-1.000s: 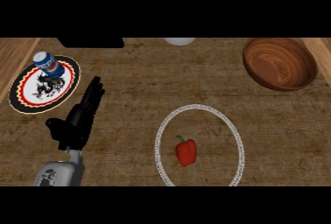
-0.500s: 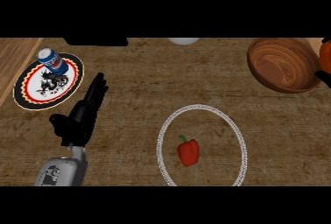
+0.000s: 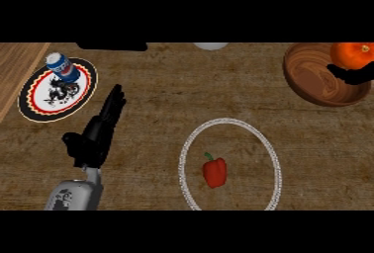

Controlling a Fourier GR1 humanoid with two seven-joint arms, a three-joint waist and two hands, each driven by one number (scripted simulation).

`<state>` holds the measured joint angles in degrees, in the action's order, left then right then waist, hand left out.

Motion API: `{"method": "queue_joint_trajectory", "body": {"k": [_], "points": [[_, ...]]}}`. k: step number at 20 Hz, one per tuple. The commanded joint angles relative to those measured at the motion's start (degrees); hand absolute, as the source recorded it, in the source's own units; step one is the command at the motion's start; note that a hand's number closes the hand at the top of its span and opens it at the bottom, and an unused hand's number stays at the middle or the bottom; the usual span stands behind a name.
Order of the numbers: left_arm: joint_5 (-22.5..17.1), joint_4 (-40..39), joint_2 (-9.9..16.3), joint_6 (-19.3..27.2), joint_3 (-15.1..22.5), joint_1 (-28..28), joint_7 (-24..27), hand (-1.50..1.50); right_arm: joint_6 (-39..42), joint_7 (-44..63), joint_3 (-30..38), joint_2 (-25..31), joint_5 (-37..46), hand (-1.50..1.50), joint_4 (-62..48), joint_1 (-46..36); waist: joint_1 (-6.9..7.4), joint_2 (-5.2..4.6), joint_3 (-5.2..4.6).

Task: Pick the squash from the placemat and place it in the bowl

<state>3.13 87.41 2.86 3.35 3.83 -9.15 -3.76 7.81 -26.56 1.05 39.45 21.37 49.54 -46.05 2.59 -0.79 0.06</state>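
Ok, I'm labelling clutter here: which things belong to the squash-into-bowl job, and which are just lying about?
Job: squash, bowl, right hand.
Lying about: red pepper, ringed mat, can, patterned plate, left hand.

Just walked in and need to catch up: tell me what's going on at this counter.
The robot's right hand shows at the view's right edge, curled round an orange squash held over the wooden bowl; it does not look set down yet. The left hand rests open on the counter, holding nothing. A red pepper lies inside the white-rimmed placemat, and a blue can stands on a patterned plate at the far left.
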Motion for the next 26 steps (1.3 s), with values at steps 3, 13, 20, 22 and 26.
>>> {"method": "queue_joint_trajectory", "body": {"k": [3,13,20,22,26], "points": [[0.8,-1.9,-1.9,1.2,0.8,-1.1,0.3,0.0,-5.8,-11.7,0.8,-0.6,5.5,1.5,-19.7,-5.7,0.2,-0.35,0.05],[-0.2,-0.2,-0.2,-1.5,0.8,-1.4,-0.3,0.0,4.5,-15.5,-0.9,-0.9,8.4,-1.5,-35.4,-9.3,2.19,-1.23,0.17],[0.3,0.7,-0.8,-0.5,0.9,-3.4,-2.2,0.0,10.3,-24.8,4.4,-1.3,3.3,-1.5,-39.1,-11.1,1.69,-1.08,0.26],[-0.5,2.3,0.0,-1.3,0.4,-1.0,-1.7,0.0,11.0,-25.0,7.4,-0.8,0.5,-1.5,-40.0,-12.2,2.1,-0.91,0.25],[-0.3,-1.0,-0.5,-0.8,-0.3,-2.0,-0.1,0.0,13.2,-27.1,10.7,2.4,-2.5,-1.5,-41.1,-11.6,0.74,-1.03,0.22]]}}
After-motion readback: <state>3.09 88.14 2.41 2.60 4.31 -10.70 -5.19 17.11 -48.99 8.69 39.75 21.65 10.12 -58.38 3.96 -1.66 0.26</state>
